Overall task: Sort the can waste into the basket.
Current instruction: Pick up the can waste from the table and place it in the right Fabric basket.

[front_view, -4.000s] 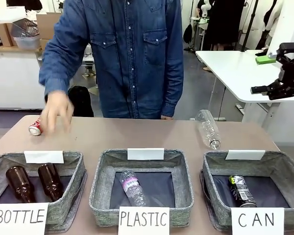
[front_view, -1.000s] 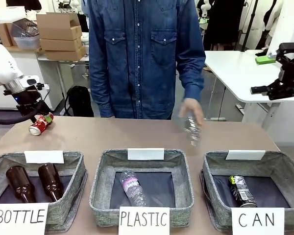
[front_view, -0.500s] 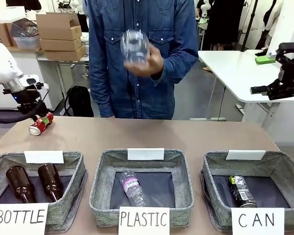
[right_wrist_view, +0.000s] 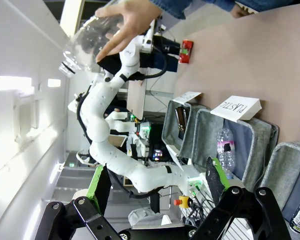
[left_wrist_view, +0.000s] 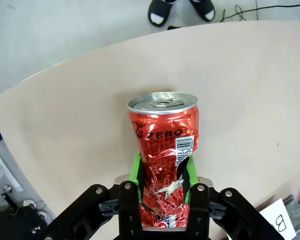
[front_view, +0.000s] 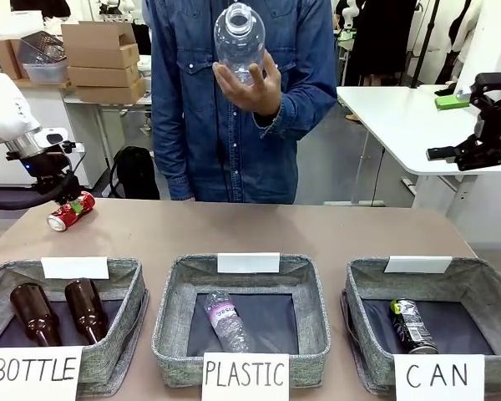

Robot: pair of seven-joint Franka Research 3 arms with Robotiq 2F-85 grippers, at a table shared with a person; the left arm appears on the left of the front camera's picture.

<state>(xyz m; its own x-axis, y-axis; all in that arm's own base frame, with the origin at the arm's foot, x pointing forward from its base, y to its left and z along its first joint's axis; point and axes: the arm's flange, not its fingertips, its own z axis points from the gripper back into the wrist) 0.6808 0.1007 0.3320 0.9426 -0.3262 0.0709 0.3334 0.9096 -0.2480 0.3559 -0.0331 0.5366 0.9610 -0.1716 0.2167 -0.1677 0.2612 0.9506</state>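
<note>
Far left: left gripper (left_wrist_view: 162, 175) clamped on the red can (left_wrist_view: 163, 145), pads (left_wrist_view: 136, 170) at its crushed waist, by the tan table (front_view: 259, 230) far edge. Imo lift straight and carry high over the PLASTIC basket (front_view: 311, 288) bc dented metal slips. Mid: person's hand (front_view: 252, 83) holds a plastic bottle (front_view: 238, 38) up. Right: CAN basket (front_view: 486, 288) w/ black can (front_view: 412, 326) inside; right gripper (front_view: 461, 153) wide open. Lab bg, boxes (front_view: 100, 54).

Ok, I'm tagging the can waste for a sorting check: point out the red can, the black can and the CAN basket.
red can (left_wrist_view: 162, 150): left wrist view, its crumpled red side.
black can (front_view: 414, 327): front view, middle of its body.
CAN basket (front_view: 472, 280): front view, its grey back wall.
</note>
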